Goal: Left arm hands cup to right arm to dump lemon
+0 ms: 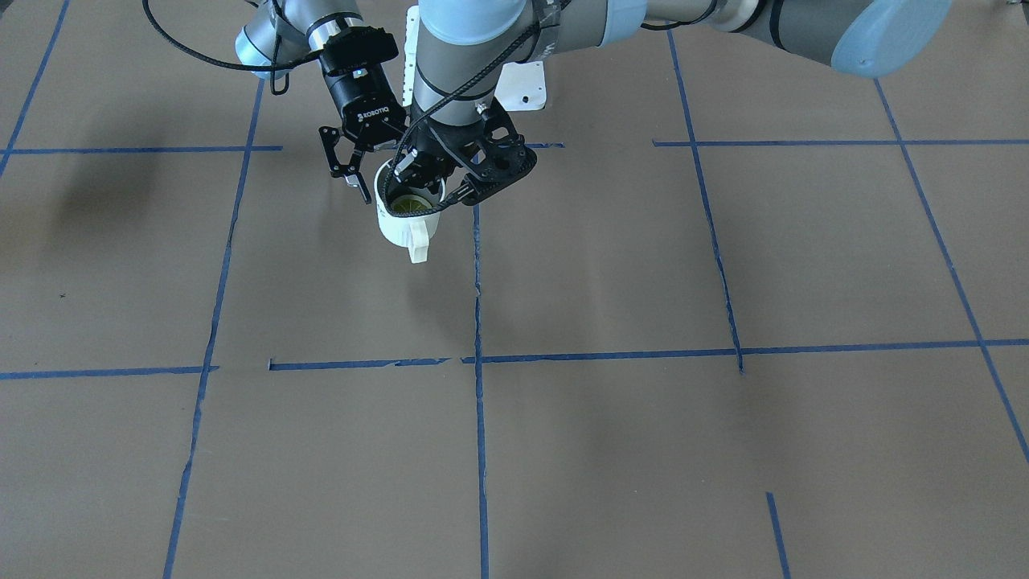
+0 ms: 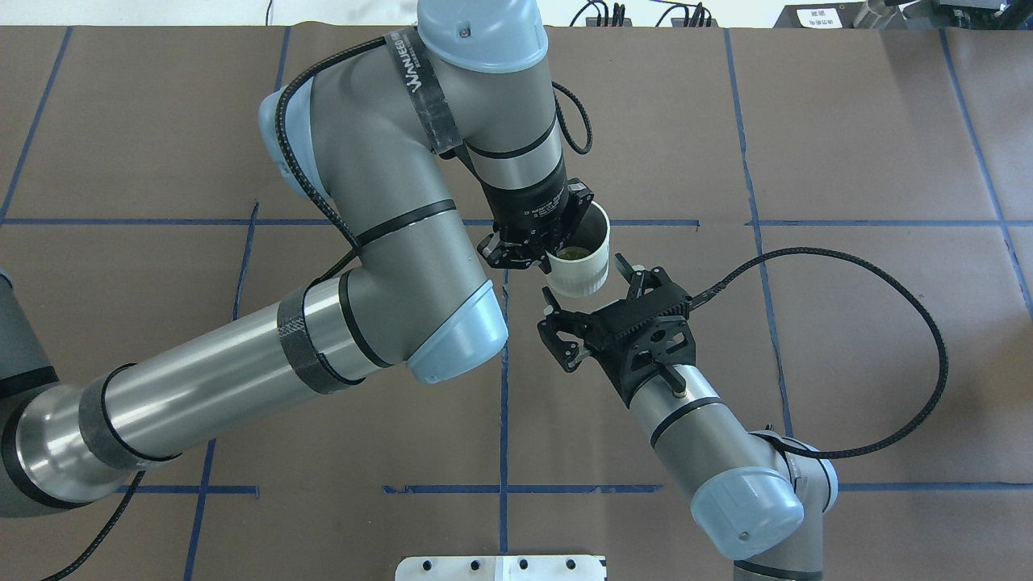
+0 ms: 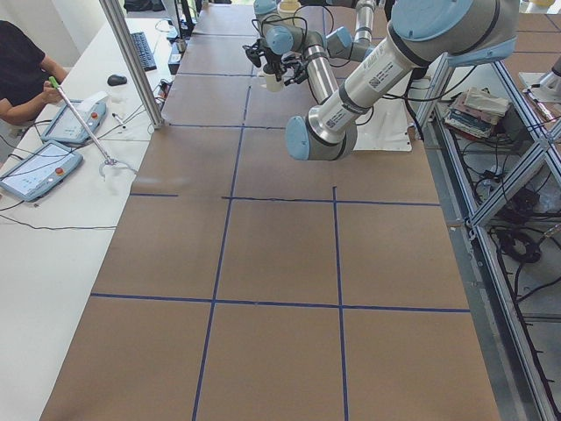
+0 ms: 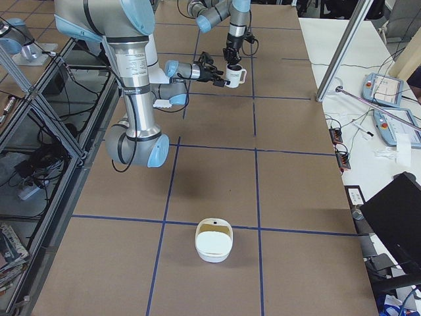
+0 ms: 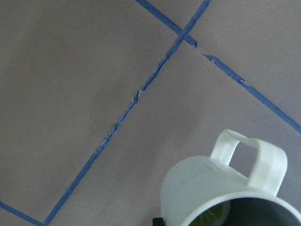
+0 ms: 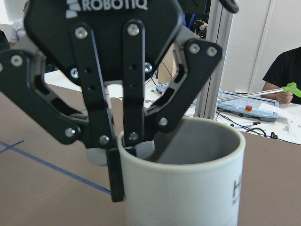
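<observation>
The white cup (image 2: 583, 276) hangs upright above the brown table, its handle (image 1: 418, 245) pointing away from the robot. My left gripper (image 2: 557, 254) is shut on the cup's rim (image 6: 188, 141), one finger inside and one outside. The yellow-green lemon (image 1: 410, 205) lies in the cup's grey bottom and also shows in the left wrist view (image 5: 214, 216). My right gripper (image 2: 587, 284) is open, and its fingers (image 2: 557, 323) flank the cup's lower wall from the robot's side. Whether they touch the cup is unclear.
A white lidded bowl (image 4: 214, 240) sits on the table toward my right end. A white mounting plate (image 2: 500, 567) lies at the robot's base. A side bench with tablets (image 3: 39, 167), a metal post (image 3: 131, 61) and a seated person (image 3: 17, 70) borders the far edge.
</observation>
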`<action>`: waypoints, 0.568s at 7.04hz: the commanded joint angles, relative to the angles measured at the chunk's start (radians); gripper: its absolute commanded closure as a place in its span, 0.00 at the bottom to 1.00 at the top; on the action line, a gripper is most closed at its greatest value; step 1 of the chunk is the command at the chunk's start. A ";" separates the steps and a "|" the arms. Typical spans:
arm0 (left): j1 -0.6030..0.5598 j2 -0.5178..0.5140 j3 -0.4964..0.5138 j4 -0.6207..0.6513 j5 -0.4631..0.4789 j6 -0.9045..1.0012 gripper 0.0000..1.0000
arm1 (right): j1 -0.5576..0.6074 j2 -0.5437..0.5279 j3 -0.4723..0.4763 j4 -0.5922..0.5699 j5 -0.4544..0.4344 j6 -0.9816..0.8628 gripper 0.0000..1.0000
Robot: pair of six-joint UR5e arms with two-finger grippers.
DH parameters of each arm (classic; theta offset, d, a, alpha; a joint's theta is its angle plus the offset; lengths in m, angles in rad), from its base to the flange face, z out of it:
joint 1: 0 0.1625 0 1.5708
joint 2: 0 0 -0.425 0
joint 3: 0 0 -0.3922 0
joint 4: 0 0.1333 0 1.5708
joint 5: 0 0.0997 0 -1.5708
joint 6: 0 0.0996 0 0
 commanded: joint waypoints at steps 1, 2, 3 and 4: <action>0.007 0.003 -0.033 0.001 -0.007 -0.017 0.92 | 0.000 0.002 -0.017 0.003 -0.001 0.002 0.01; 0.007 0.003 -0.036 0.004 -0.015 -0.018 0.91 | 0.003 0.002 -0.015 0.003 -0.001 0.000 0.01; 0.007 0.006 -0.041 0.016 -0.018 -0.018 0.90 | 0.004 0.012 -0.017 0.001 -0.001 0.000 0.04; 0.007 0.014 -0.054 0.017 -0.023 -0.018 0.82 | 0.006 0.014 -0.017 0.000 -0.001 0.000 0.31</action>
